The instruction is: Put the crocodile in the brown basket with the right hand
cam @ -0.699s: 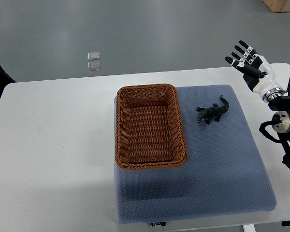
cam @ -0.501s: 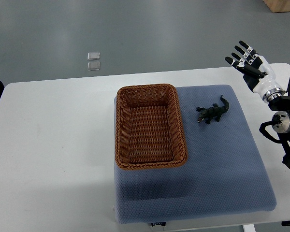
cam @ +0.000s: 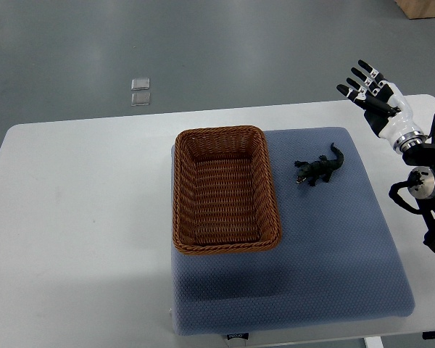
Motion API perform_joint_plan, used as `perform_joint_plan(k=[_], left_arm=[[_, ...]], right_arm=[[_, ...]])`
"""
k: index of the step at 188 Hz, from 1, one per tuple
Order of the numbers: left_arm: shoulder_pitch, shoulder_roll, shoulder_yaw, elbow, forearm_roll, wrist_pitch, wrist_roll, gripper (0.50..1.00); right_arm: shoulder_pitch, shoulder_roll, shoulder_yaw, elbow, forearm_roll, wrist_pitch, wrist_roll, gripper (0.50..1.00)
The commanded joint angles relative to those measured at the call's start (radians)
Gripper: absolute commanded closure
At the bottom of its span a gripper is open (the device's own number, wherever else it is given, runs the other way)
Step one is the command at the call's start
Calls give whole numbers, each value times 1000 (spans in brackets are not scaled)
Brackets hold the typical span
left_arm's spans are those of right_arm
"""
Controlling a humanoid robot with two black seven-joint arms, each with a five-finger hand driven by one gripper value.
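Note:
A small dark green toy crocodile lies on the blue mat, just right of the brown wicker basket, head toward the basket. The basket holds nothing. My right hand hovers at the table's far right corner, up and to the right of the crocodile and well apart from it. Its fingers are spread open and hold nothing. The left arm does not show.
The white table carries the mat. Two small clear squares lie on the grey floor beyond the table. A wooden box corner shows at the top right.
A dark shape at the left edge has withdrawn out of the picture. My right hand, the crocodile and the basket have not moved.

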Motion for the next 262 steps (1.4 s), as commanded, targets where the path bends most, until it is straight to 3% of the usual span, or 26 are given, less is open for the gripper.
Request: perform_joint_plan(k=[1,262], left_arm=[[0,0,0,2,0,0,0,500],[0,0,0,0,0,0,0,500]], right_arm=[[1,0,0,0,0,2,2,570],[6,-20,-2,11,-3,4,3,570]])
